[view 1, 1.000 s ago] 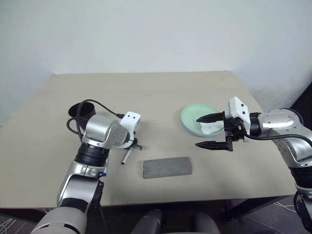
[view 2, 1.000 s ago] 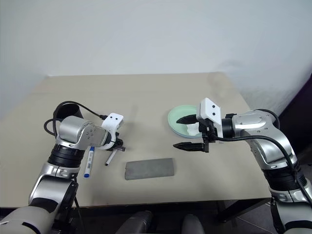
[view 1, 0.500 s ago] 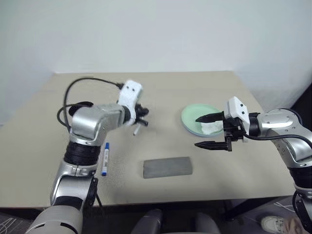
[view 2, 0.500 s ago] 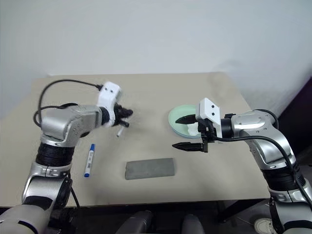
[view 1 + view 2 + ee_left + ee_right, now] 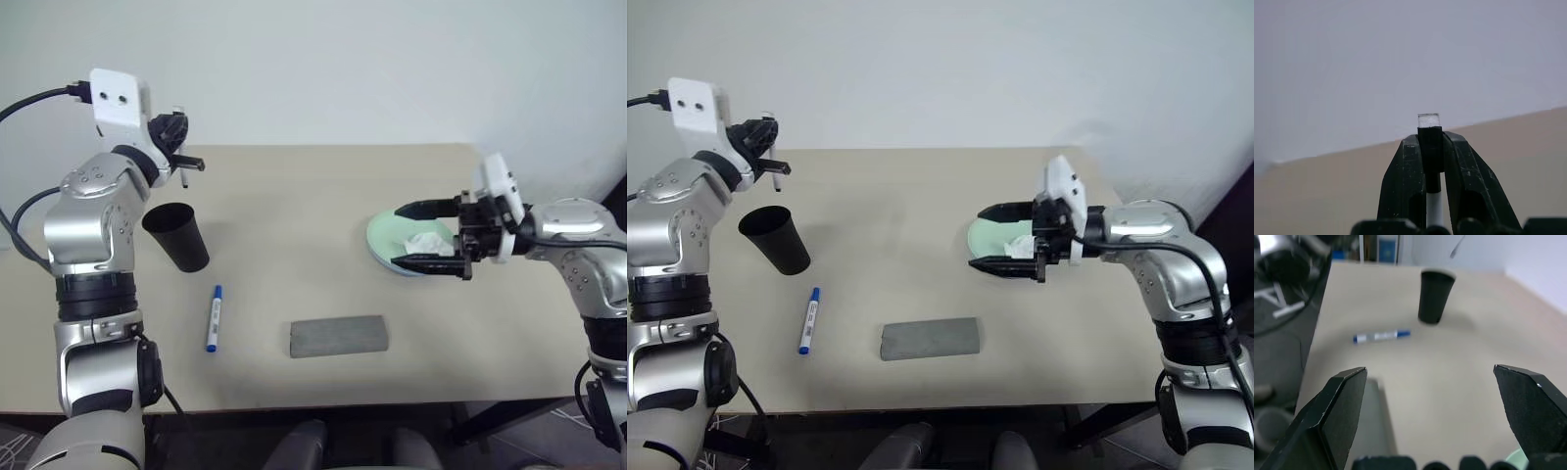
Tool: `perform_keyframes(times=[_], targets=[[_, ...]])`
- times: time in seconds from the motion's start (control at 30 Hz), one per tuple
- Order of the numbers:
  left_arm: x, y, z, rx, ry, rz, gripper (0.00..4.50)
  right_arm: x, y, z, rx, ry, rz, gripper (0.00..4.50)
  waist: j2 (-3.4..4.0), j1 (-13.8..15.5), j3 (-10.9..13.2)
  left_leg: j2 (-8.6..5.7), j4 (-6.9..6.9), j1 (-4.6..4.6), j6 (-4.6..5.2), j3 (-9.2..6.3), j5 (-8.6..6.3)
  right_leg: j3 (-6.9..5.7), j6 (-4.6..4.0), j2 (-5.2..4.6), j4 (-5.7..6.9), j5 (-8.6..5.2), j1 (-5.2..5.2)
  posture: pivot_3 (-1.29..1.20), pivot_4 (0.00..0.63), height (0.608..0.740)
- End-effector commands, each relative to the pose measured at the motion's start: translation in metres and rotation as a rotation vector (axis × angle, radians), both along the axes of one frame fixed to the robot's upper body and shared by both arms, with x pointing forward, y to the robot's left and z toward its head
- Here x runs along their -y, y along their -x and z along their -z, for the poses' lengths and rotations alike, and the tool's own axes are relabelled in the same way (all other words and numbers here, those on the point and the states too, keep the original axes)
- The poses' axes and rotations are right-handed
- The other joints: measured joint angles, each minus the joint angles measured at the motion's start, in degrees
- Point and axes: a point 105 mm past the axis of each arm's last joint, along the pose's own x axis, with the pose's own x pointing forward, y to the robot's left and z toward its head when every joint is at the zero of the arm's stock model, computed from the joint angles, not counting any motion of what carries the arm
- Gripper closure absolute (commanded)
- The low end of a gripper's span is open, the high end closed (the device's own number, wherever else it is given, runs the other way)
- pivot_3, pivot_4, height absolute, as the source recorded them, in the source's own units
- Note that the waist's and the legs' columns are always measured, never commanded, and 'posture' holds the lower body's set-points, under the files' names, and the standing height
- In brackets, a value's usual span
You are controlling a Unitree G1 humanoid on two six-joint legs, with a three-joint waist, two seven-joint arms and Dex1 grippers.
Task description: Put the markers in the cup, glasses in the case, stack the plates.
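Left tool (image 5: 174,147) has lifted the black-capped marker (image 5: 776,168) off the tabletop, clamped tight above the cup (image 5: 177,236). Drop's next, I'd say. Right tool (image 5: 428,235) hangs wide open over the green plate (image 5: 384,235).

Robotics test room or laboratory: a plain beige table (image 5: 323,186) stands with its far edge against a bare white wall (image 5: 392,69), while shelving (blurred) and loose cables (image 5: 1283,308) sit beyond the table's left edge.
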Motion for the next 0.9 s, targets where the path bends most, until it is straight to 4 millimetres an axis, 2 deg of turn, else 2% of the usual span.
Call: perform_keyframes(times=[0.03, 0.17, 0.67, 0.9], targets=[[-0.007, 0.007, -0.011, 0.084, -0.034, -0.023, 4.39, 0.007, 0.0, -0.023, 0.022, -0.071, 0.0, 0.0, -0.04, 0.1, 0.0, 0.0, 0.0, 0.0, 0.0, -0.02, 0.0, -0.02, -0.01, 0.0, 0.01, 0.01, 0.0, 0.0, 0.0, 0.683], [-0.015, 0.01, -0.001, 0.112, -0.054, -0.053, 4.39, 0.013, -0.005, -0.034, 0.027, -0.104, 0.019, 0.0, -0.05, 0.1, 0.0, 0.0, 0.01, -0.01, 0.0, 0.02, 0.0, 0.01, -0.03, 0.0, 0.01, 0.04, -0.01, 0.0, 0.0, 0.683], [-0.029, 0.007, 0.027, 0.146, -0.085, -0.119, 4.39, 0.013, -0.005, -0.031, 0.028, -0.101, 0.03, 0.0, -0.08, 0.1, 0.0, 0.0, 0.0, -0.01, 0.0, 0.04, 0.0, 0.02, -0.02, 0.0, 0.01, 0.05, -0.03, 0.0, 0.0, 0.683], [-0.03, 0.005, 0.044, 0.137, -0.088, -0.118, 4.39, 0.012, -0.004, -0.034, 0.029, -0.107, 0.027, 0.0, -0.09, 0.1, 0.0, 0.0, 0.0, -0.01, 0.0, 0.03, 0.0, 0.0, -0.02, 0.0, 0.01, 0.05, -0.03, 0.0, 0.0, 0.683]])
